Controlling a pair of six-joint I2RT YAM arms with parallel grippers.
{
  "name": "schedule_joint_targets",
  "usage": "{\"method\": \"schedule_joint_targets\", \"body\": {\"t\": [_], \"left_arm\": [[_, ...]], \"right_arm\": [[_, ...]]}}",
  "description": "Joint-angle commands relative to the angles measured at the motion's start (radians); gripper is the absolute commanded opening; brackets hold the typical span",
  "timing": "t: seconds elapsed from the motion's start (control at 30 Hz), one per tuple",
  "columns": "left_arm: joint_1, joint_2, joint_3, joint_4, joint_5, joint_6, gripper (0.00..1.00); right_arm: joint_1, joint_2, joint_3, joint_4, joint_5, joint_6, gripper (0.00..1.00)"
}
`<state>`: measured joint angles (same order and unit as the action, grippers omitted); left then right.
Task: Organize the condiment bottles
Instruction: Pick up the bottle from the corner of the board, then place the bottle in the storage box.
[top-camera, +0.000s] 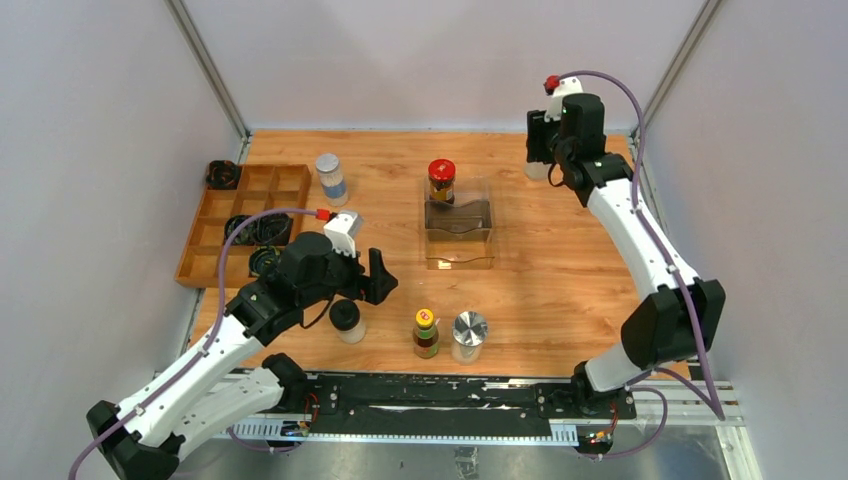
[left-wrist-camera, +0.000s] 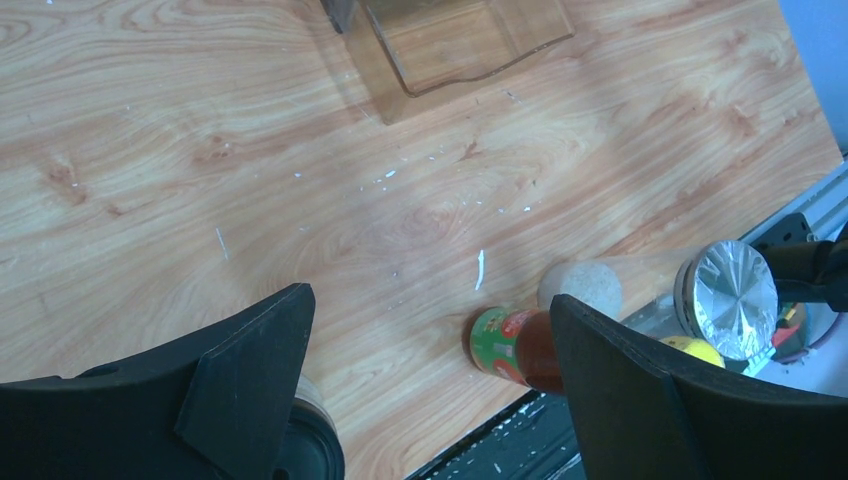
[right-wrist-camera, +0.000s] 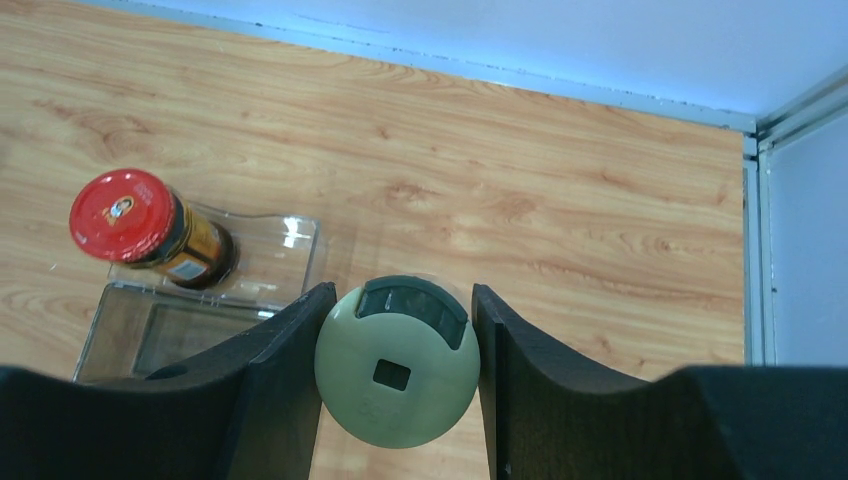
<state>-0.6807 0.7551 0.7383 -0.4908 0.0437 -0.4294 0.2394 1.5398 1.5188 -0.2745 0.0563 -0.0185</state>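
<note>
- Presently, only the red-lidded jar (top-camera: 441, 180) stands in the clear bin (top-camera: 460, 250), at its far end.
- Right fingers (right-wrist-camera: 270, 400) clamp the shaker (right-wrist-camera: 397, 365), far right.
- Left fingers (left-wrist-camera: 240, 390) released; black-capped jar (top-camera: 346, 318), sauce bottle (top-camera: 426, 333), silver-lidded jar (top-camera: 469, 335) and blue-labelled jar (top-camera: 331, 178) unsorted.

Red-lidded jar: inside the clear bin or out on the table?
Inside. The red-lidded jar stands upright at the far end of the clear bin, within its walls, lid facing up.

Table centre: red-lidded dark glass jar (top-camera: 441, 180) at the 12 o'clock end of a clear plastic bin (top-camera: 459, 250). At 6 o'clock, a row: black-capped jar (top-camera: 347, 320), yellow-capped brown sauce bottle (top-camera: 426, 332), silver-lidded jar (top-camera: 468, 335). At 10 o'clock: blue-labelled jar (top-camera: 331, 178). At 2 o'clock: right gripper (top-camera: 540, 160) over a mostly hidden pale shaker (top-camera: 537, 172).
</note>
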Motion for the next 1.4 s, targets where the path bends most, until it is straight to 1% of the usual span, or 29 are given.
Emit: {"method": "schedule_joint_targets", "body": {"t": [0.0, 0.13, 0.33, 0.5, 0.77, 0.97, 1.13, 1.37], "left_arm": [[-0.012, -0.022, -0.01, -0.027, -0.007, -0.012, 0.94], [-0.015, -0.031, -0.016, -0.028, -0.013, -0.022, 0.94], [-0.023, -0.039, -0.029, -0.027, -0.019, -0.03, 0.93], [-0.029, -0.033, -0.025, -0.027, -0.021, -0.032, 0.93], [-0.038, -0.032, -0.029, -0.028, -0.028, -0.04, 0.92], [-0.045, -0.038, -0.039, -0.027, -0.033, -0.042, 0.92], [-0.048, -0.04, -0.039, -0.027, -0.037, -0.045, 0.92], [-0.048, -0.026, -0.037, -0.027, -0.042, -0.034, 0.92]], "right_arm": [[-0.012, -0.09, -0.079, -0.02, -0.006, 0.052, 0.47], [-0.003, -0.133, -0.135, -0.022, -0.036, 0.084, 0.47], [0.062, -0.181, -0.217, -0.028, -0.03, 0.094, 0.47], [0.144, -0.193, -0.263, -0.027, -0.01, 0.106, 0.45], [0.287, -0.178, -0.278, -0.021, 0.038, 0.131, 0.46], [0.368, -0.117, -0.246, -0.001, 0.06, 0.133, 0.46], [0.374, -0.036, -0.184, 0.015, 0.063, 0.121, 0.46], [0.363, 0.095, -0.047, 0.017, 0.074, 0.085, 0.46]]}}
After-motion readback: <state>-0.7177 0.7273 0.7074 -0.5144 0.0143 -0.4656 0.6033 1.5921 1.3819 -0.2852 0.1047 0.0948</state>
